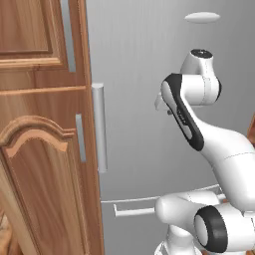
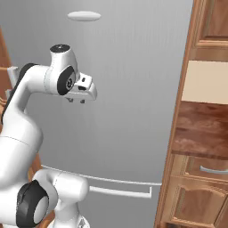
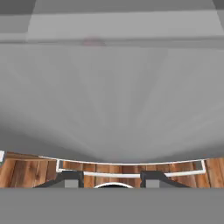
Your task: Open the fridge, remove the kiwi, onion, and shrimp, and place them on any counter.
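The fridge (image 1: 144,74) is a tall light-grey appliance and its door is closed. Its vertical grey bar handle (image 1: 99,127) runs along the door's left edge. My gripper (image 2: 76,101) hangs close in front of the door, right of that handle, pointing downward. In the hand view the gripper (image 3: 113,180) is open, its two dark fingertips (image 3: 72,179) apart with nothing between them. That view looks down the door face (image 3: 113,96). The kiwi, onion and shrimp are hidden behind the closed door.
A white horizontal drawer handle (image 2: 120,191) crosses the fridge's bottom. Tall brown wooden cabinets (image 1: 40,149) stand against its left side. On the right, a wooden countertop (image 2: 200,129) sits over drawers (image 2: 200,178). Wooden floor (image 3: 26,173) shows below.
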